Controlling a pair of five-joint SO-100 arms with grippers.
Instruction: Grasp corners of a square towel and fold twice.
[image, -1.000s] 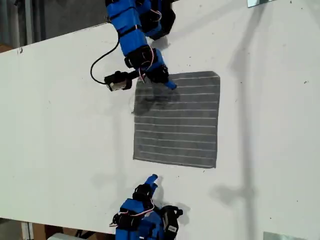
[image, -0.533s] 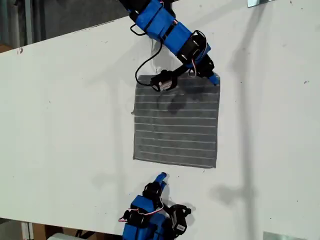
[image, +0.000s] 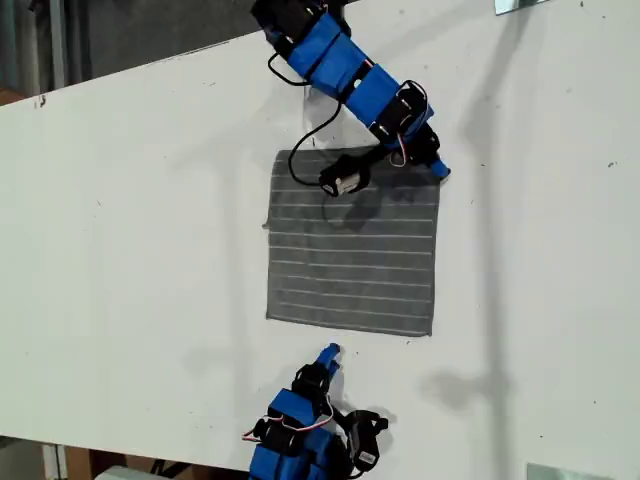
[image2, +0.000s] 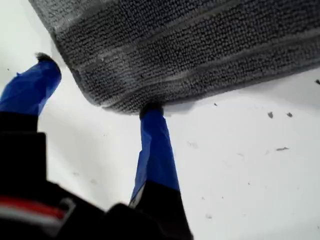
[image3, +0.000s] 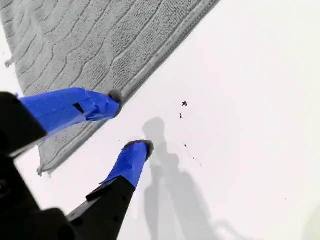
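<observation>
Towel (image: 352, 243) flat on white table (image: 130, 250), unfolded, near centre of exterior view. My first gripper (image2: 97, 82) at towel's far corner (image2: 97, 102), exterior view's upper right; jaws wide apart, straddling corner tip, nothing held, likely lined up to pinch. My second gripper (image3: 132, 122) off near edge, jaws spread, empty, probably waiting for its corner. Since a second ago: first arm swung from upper-left corner across to upper-right; second gripper drifted slightly toward exterior view's right.
</observation>
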